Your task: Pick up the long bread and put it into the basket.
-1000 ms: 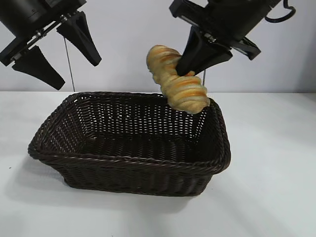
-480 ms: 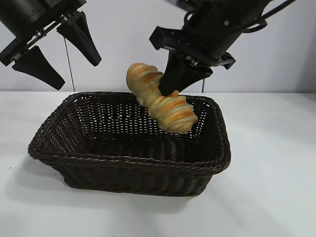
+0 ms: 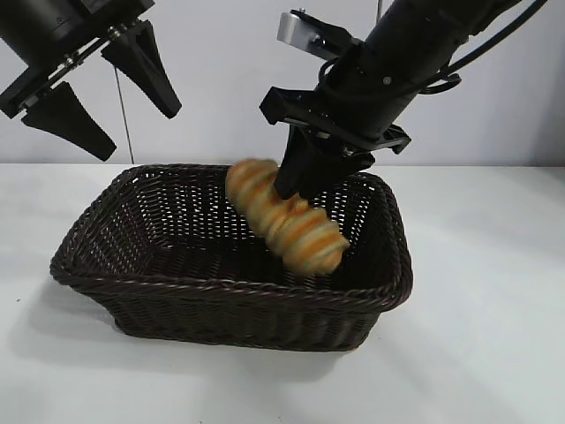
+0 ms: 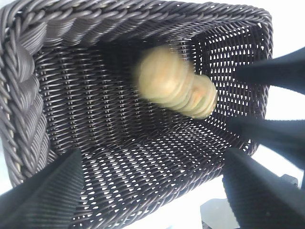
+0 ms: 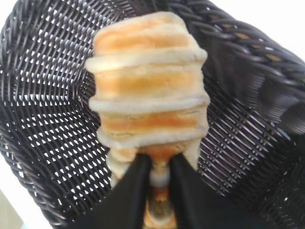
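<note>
right gripper (image 3: pixel 298 187) over basket (image 3: pixel 229 291), fingers close together, pinching long bread (image 3: pixel 284 225) tilted just below fingertips.

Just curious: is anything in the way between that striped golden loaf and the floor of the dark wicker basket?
Nothing visible. The striped golden long bread hangs inside the dark brown woven wicker basket, under the right gripper; only bare weave lies below.

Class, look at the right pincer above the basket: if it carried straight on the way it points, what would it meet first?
Probably the ridged golden-tan long bread right at the right pincer tips; behind it, the floor of the dark brown woven wicker basket.
</note>
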### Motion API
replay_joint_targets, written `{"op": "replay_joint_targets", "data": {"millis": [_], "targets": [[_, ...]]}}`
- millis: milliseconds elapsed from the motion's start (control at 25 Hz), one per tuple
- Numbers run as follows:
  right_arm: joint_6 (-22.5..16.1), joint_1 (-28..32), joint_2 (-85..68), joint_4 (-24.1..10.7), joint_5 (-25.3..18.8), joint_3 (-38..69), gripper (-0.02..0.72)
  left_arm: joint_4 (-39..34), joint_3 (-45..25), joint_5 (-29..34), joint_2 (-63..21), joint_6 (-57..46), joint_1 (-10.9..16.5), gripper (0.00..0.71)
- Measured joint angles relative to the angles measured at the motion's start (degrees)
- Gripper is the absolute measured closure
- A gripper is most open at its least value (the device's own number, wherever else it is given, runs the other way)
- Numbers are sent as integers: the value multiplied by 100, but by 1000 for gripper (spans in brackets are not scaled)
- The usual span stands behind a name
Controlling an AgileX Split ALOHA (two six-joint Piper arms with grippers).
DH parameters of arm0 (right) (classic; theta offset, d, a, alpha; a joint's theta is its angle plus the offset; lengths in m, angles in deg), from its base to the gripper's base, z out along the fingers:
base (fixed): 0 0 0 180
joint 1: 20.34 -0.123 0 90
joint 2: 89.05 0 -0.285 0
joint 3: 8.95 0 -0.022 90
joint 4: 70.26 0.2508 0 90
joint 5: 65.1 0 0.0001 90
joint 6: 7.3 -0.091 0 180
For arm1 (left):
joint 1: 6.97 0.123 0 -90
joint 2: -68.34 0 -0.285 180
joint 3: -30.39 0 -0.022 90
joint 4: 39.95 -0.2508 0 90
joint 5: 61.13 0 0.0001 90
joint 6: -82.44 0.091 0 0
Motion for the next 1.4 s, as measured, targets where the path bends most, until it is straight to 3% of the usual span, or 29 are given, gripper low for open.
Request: {"op": "replay_joint_targets", "data": {"millis": [400,680,960,1120,1400], "targets": [[-196,0,0,0,-132,-30,113,0,0,0,0,0,0,127],[-490,155,0,0,-957,-755,113,0,0,6,0,0,0,127],[-1128,892,0,0,-1781,-1496,113,0,0,6,0,0,0,127],[-1252,1044,0,-132,-2161,-1502,113,0,0,6,0,0,0,127],[-1270,1010,0,-181,-2114,-1477,113,0,0,6,0,0,0,127]]}}
